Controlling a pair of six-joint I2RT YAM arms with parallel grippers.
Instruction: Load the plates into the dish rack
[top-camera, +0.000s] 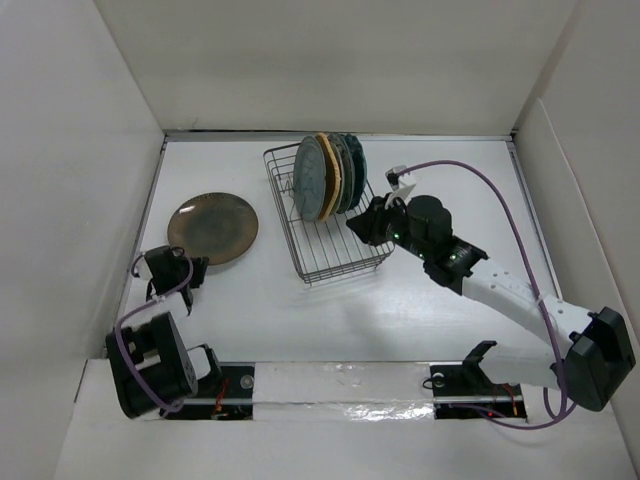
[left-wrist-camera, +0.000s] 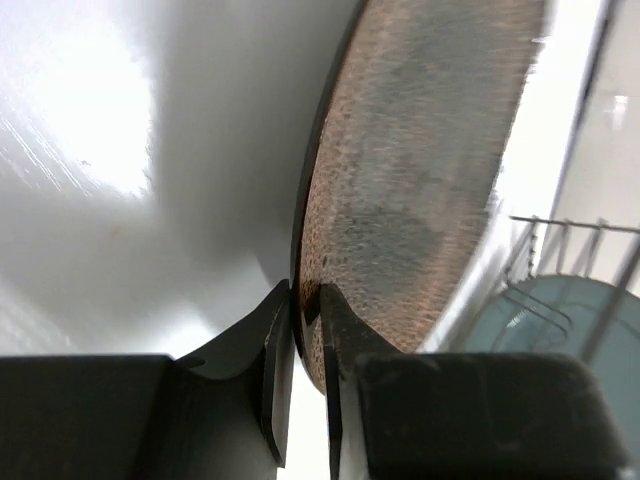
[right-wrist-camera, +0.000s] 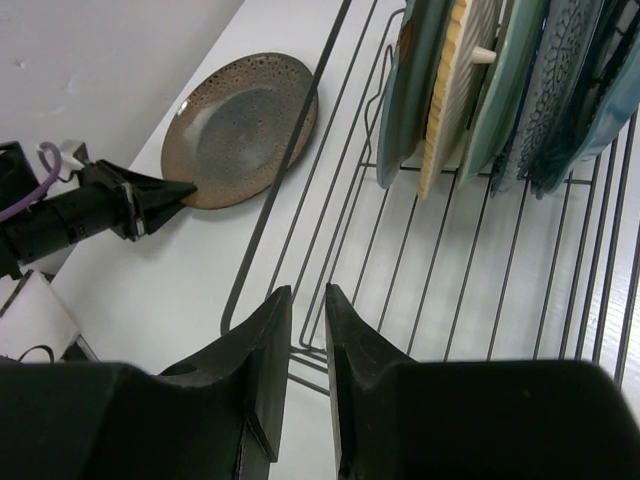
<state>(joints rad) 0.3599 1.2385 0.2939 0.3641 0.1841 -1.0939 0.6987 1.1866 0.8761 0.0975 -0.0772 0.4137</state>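
Log: 1 plate left to load, the others racked.
Your left gripper (left-wrist-camera: 304, 300) has its fingers pinched narrow on the rim of the large brown speckled round plate (top-camera: 213, 228), which lies flat on the table, left of the dark wire dish rack (top-camera: 330, 262). About 5 mixed plates (top-camera: 330, 175) stand upright at the rack's far end; they overlap, so the count is unsure. Your right gripper (right-wrist-camera: 307, 295) sits narrow at the rack's right rim; it holds nothing.
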